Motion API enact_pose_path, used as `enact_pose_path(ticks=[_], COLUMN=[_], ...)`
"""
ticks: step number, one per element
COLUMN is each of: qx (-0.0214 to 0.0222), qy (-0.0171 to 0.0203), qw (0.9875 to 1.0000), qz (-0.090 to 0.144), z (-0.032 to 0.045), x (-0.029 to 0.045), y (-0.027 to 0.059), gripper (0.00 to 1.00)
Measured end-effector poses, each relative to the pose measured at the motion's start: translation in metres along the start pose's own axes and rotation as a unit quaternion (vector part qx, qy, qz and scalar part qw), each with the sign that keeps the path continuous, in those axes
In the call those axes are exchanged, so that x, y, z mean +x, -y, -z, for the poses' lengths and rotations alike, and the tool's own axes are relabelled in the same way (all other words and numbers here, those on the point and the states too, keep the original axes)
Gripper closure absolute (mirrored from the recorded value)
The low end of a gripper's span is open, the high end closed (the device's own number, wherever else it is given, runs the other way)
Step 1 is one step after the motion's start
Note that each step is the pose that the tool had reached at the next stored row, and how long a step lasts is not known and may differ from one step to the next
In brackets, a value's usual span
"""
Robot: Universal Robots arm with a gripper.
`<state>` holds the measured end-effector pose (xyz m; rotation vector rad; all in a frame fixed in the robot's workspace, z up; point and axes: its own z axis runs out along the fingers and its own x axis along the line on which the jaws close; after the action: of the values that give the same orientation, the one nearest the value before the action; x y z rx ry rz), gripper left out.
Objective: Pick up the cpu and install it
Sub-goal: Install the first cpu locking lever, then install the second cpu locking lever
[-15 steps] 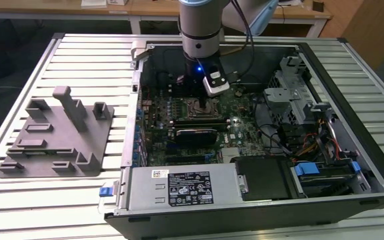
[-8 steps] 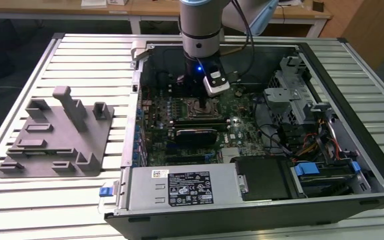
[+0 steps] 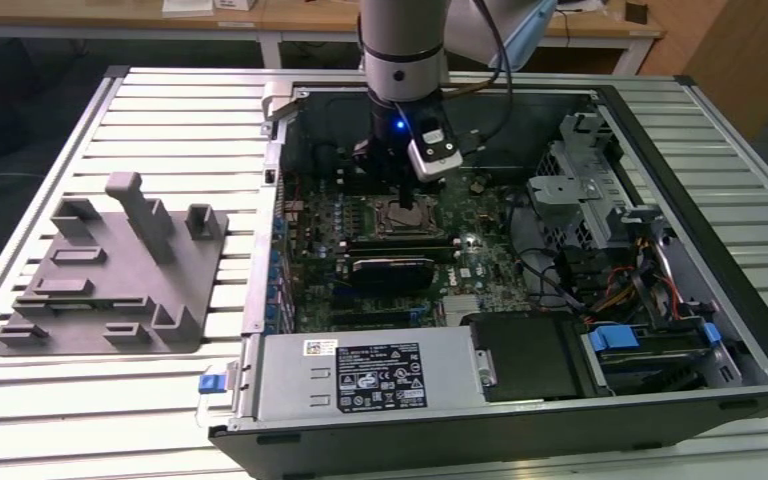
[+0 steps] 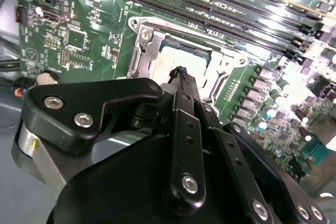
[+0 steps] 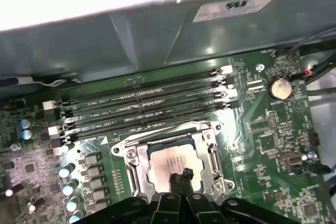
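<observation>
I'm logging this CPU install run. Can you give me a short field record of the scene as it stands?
cpu: pale square, lying inside the socket frame
gripper: directly above the cpu, fingertips together at its top face
memory slots: four, empty, beside the socket
case: open, lying on the slatted table
fixture plate: grey, on the table at the exterior view's left

cpu [image 5: 169, 165]: pale silver-grey metal top, smooth, dull sheen.
socket frame [image 5: 207, 150]: bare metal, bright, lightly glossy.
tool [image 4: 181, 77]: black matt links, shiny steel screws.
motherboard [image 5: 273, 129]: green board, glossy lacquer.
worktop [image 3: 157, 130]: ribbed pale metal slats, satin.
fixture plate [image 3: 117, 275]: grey plastic, matt.
computer case [image 3: 518, 425]: dark painted sheet metal, matt.
</observation>
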<state>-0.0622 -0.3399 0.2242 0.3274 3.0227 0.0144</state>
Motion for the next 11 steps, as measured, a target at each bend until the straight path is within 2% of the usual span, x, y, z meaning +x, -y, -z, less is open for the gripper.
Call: enact_pose_path(ticks=[3,11], qx=[0.0001,0.0001], qy=[0.0000,0.0000], qw=[1.0000,1.0000], qz=[0.000,0.000], z=[0.0036,0.0043], x=[-0.0003,-0.0004], y=[0.0000,-0.0001], gripper=[0.89,0.89])
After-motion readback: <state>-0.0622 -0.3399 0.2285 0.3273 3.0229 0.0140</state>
